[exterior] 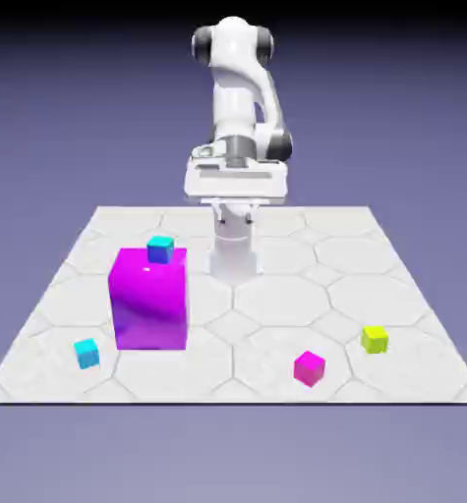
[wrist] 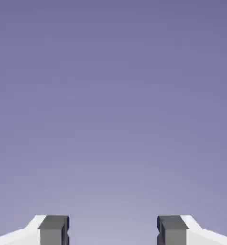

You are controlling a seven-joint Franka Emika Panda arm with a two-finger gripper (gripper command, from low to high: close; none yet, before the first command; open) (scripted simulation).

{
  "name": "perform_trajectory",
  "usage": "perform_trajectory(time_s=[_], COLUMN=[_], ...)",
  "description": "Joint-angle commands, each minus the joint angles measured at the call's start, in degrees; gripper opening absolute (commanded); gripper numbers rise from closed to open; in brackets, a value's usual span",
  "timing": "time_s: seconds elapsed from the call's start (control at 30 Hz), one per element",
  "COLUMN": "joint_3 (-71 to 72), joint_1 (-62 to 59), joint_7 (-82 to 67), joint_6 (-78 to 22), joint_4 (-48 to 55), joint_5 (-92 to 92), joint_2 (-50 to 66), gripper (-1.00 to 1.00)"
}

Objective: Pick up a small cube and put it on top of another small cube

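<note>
1. Gripper (wrist: 113, 232) in the hand view: jaws stand wide apart with nothing between them, only blue-violet backdrop.
2. Cyan cube (exterior: 87, 353) lies at the exterior view's lower left on the table (exterior: 276, 295).
3. Second cyan cube (exterior: 160, 250) sits atop the big magenta block (exterior: 148, 300).
4. Small magenta cube (exterior: 309, 367) and yellow-green cube (exterior: 375, 339) lie lower right.
5. Lettering: no surface carries any.

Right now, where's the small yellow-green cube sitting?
In the exterior view, the small yellow-green cube sits on the table toward the view's right, near the front edge, just right of and slightly behind the small magenta cube. The hand view does not show it.
</note>
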Motion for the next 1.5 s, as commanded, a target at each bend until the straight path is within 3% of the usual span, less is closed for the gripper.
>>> perform_trajectory(time_s=[0.0, 1.1, 1.23, 1.27, 1.47], joint_3=[-0.77, -25.98, -24.19, -24.19, -26.89], joint_1=[-0.58, -19.61, -19.6, -19.6, -21.17], joint_7=[0.14, 4.7, 2.84, 2.84, 2.26], joint_6=[-1.94, -65.9, -59.27, -59.27, -66.35], joint_4=[1.75, 59.43, 56.2, 56.2, 59.97], joint_5=[0.75, 25.3, 28.66, 28.66, 25.51], joint_2=[2.08, 70.6, 75.65, 75.65, 68.32], gripper=[0.0, 0.0, 0.0, -1.0, -1.0])
